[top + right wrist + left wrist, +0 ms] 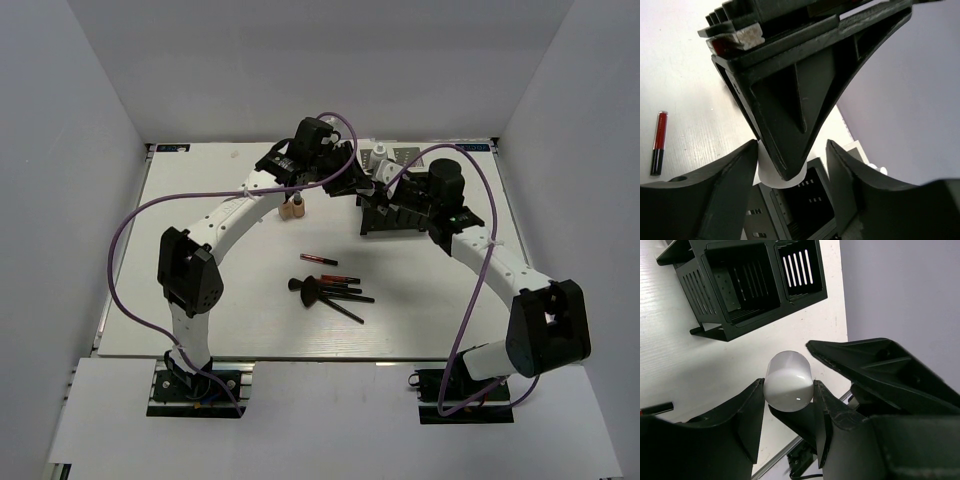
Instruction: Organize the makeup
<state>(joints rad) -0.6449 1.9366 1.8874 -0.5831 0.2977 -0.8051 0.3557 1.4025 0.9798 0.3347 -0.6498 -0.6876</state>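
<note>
Top: both arms meet at the far side by the black mesh box. Tan bottle, pencil and brushes lie unsorted on the bench.
Left wrist: left pincer is clamped on the white-capped bottle, held above the bench beside the box, likely bound for a compartment.
Right wrist: right pincer is apart, straddling the left finger; looks like a handover.
No legible writing anywhere.

A white-capped bottle shows only its rounded cap, clamped in the left gripper. Black brushes lie flat, fanned together with a red/black pencil. A second slim pencil lies alone at their 12 o'clock, and a tan bottle stands upright farther off at 11 o'clock.
</note>
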